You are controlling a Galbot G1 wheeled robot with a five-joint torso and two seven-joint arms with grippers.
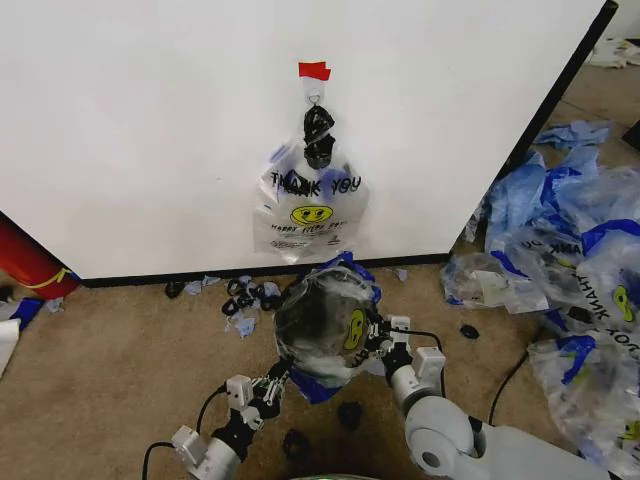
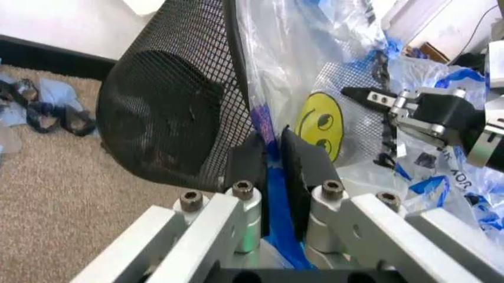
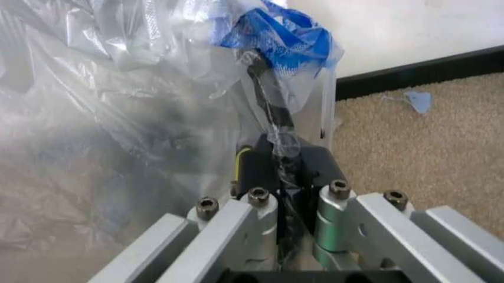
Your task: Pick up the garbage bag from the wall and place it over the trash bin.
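Together we hold the thin clear smiley-print garbage bag [image 1: 335,325] draped over the round black wire-mesh trash bin [image 2: 169,112] on the carpet below the white wall panel [image 1: 150,120], our left gripper [image 2: 274,154] jaws pinched on bag plastic, our right gripper [image 3: 285,168] jaws clamped on bag plastic.

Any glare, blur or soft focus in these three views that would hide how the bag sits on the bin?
Head view: even light, the wall bright but not blown out, the trash bin readable through the garbage bag. Left wrist view: near linkage soft, mesh sharp. Right wrist view: plastic close to the lens is hazy with sheen, hiding the bin rim.
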